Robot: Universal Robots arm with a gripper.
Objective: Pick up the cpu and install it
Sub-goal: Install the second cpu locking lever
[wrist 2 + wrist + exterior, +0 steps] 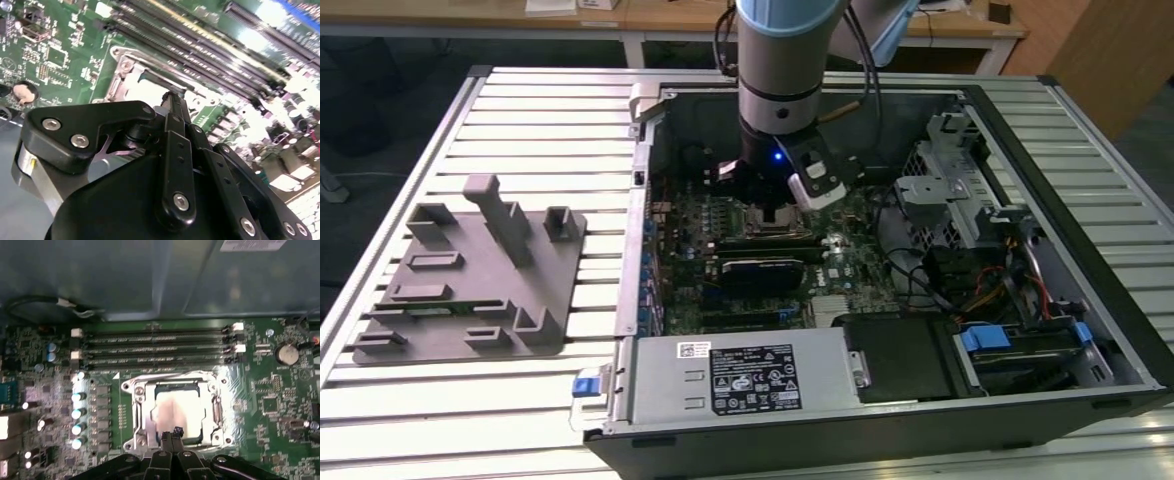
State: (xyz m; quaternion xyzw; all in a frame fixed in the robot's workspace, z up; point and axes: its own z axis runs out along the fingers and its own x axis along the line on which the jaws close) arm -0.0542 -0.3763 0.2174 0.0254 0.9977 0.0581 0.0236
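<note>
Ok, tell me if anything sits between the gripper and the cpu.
Nothing visible does. In the first wrist view the cpu lies with its top bare inside the socket frame, and the gripper is right at its edge, with no cable or part between them.

A silvery cpu [179, 412] sits on a green motherboard [260, 390] beside black fingers [172, 440].

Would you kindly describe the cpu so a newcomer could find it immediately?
Look inside the open computer case, on the green motherboard just below the long memory slots. There the cpu lies within a metal socket frame: a flat, silvery square, plain and shiny amid cluttered components.
</note>
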